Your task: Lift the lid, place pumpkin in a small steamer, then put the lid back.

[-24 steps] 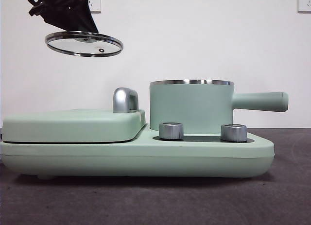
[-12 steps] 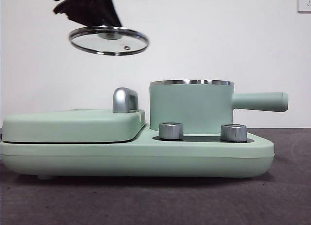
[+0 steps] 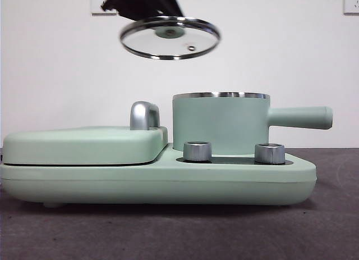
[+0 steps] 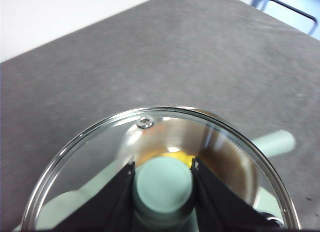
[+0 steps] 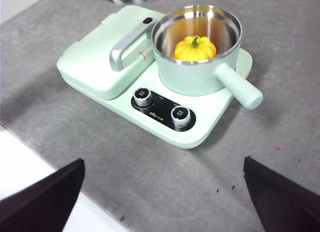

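Low front camera; two overhead wrist cameras

Even, bright light throughout; glare streaks the lid (image 4: 165,157), with the nearby knob blurred.

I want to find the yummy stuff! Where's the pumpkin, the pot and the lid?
pumpkin (image 5: 195,48), right wrist view, on its yellow ribbed top.
pot (image 3: 220,128), front view, on its green side wall.
lid (image 3: 151,41), front view, on the clear glass, held up by the left gripper (image 4: 163,179).
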{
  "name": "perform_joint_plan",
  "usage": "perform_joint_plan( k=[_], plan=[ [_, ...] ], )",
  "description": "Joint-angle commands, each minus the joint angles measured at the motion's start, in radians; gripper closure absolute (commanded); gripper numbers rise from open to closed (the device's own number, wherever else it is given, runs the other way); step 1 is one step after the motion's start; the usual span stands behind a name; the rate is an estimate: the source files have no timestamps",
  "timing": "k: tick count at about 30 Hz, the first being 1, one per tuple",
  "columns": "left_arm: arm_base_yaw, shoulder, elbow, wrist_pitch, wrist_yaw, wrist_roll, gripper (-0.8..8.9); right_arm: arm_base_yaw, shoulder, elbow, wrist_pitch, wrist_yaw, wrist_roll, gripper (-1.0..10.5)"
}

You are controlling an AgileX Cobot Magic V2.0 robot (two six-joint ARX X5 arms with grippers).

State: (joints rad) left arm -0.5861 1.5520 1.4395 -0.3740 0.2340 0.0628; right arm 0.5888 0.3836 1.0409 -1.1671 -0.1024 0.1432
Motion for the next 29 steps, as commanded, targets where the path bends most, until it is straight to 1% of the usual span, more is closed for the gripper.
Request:
perform_joint_plan(
  k=[1, 7, 13, 16, 18, 21, 29],
  plan=[
    [-0.032, 0.041, 0.025, 0.049, 0.002, -0.003, 7.95, 0.007, 0.0, 0.006, 0.021, -0.003, 0.002, 4.4],
    [-0.089, 0.103, 0.025, 0.161, 0.002, -0.001, 7.95, 0.007, 0.0, 0.006, 0.024, -0.006, -0.017, 4.4],
    [-0.121, 0.172, 0.025, 0.248, 0.001, 0.037, 7.94, 0.007, 0.0, 0.006, 0.023, -0.005, -0.016, 4.4],
    [-0.127, 0.2, 0.025, 0.264, 0.0, 0.062, 7.94, 0.007, 0.0, 0.006, 0.023, -0.005, -0.016, 4.4],
    [-0.129, 0.211, 0.025, 0.271, -0.006, 0.064, 7.94, 0.007, 0.0, 0.006, 0.023, -0.005, -0.016, 4.4],
    [-0.129, 0.223, 0.025, 0.277, -0.059, 0.065, 7.94, 0.007, 0.0, 0.006, 0.023, -0.006, -0.016, 4.4],
    [-0.129, 0.242, 0.025, 0.292, -0.062, 0.075, 7.94, 0.007, 0.0, 0.006, 0.022, -0.005, -0.015, 4.4]
  ],
)
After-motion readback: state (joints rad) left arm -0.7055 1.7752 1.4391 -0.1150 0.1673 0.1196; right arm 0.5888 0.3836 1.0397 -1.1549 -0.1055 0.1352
